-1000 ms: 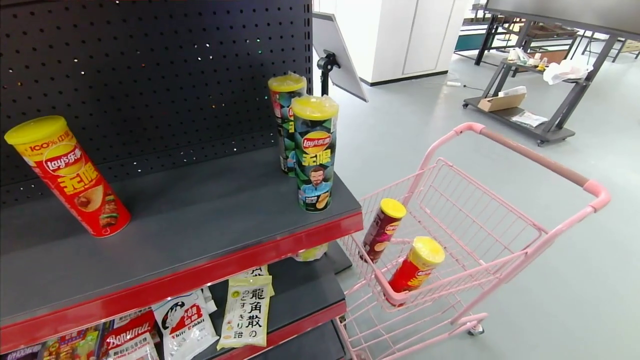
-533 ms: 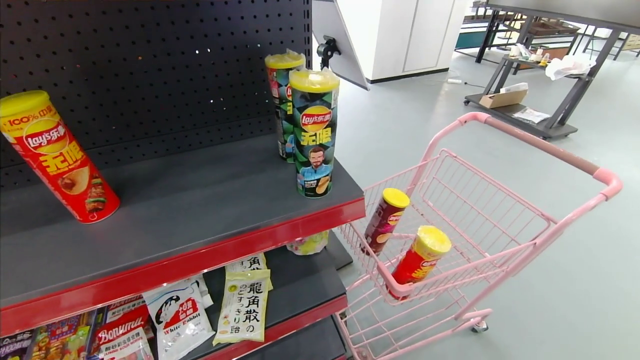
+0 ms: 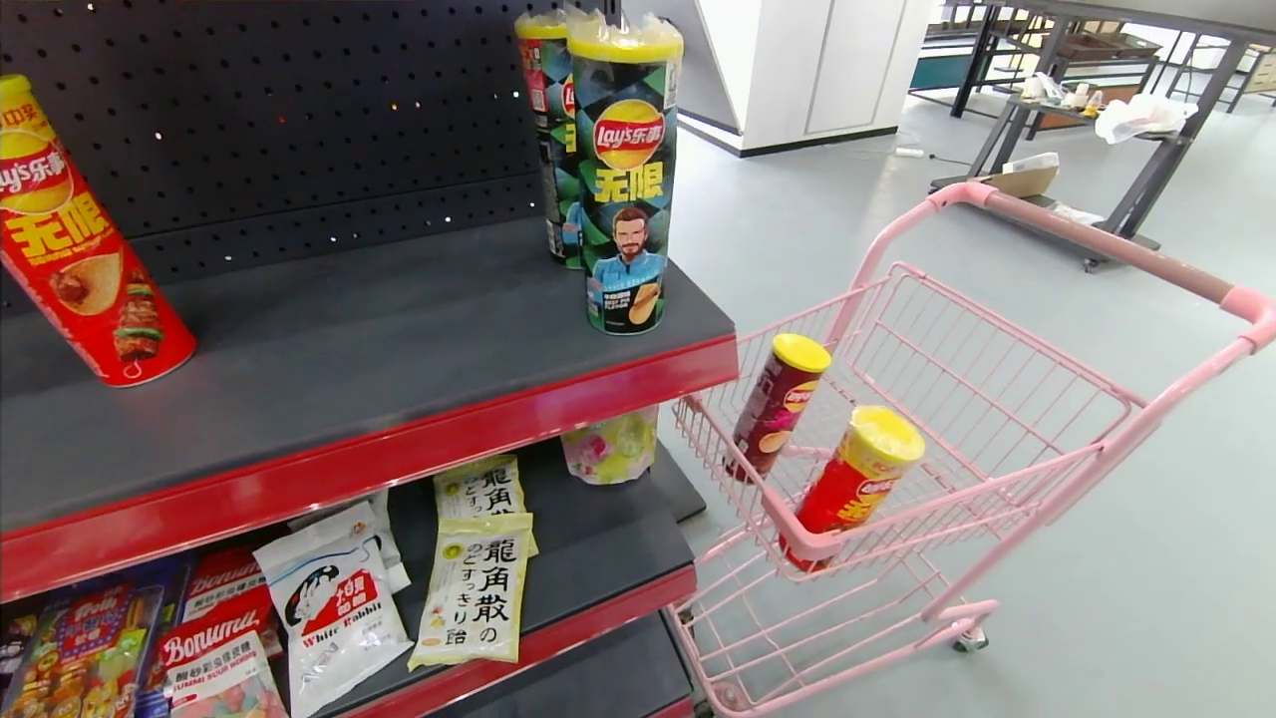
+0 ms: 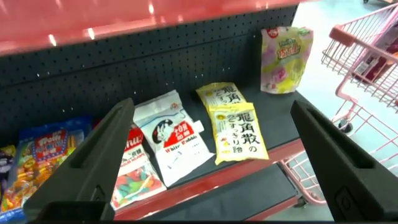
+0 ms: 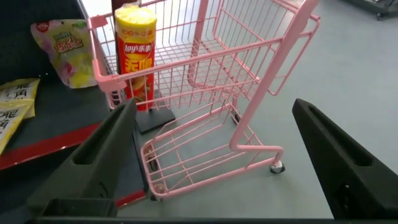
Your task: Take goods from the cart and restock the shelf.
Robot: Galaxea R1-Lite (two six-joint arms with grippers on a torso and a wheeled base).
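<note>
Print is showing on packaging.
Logos and characters are facing out on shelf cans [image 3: 625, 179], cart cans [image 3: 855, 477] and lower bags [image 3: 478, 588].

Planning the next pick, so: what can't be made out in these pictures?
Head view: base of the red can, behind the cart rim.
Right wrist view: dark red can, behind the red can and cut by the edge.
Head view: rear green can, mostly behind the front green can.

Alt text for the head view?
A pink shopping cart stands right of a store shelf and holds a dark red chip can and a red chip can. On its top board stand a tall red can at left and, at right, a green can with a second green can behind; snack bags lie below.
</note>
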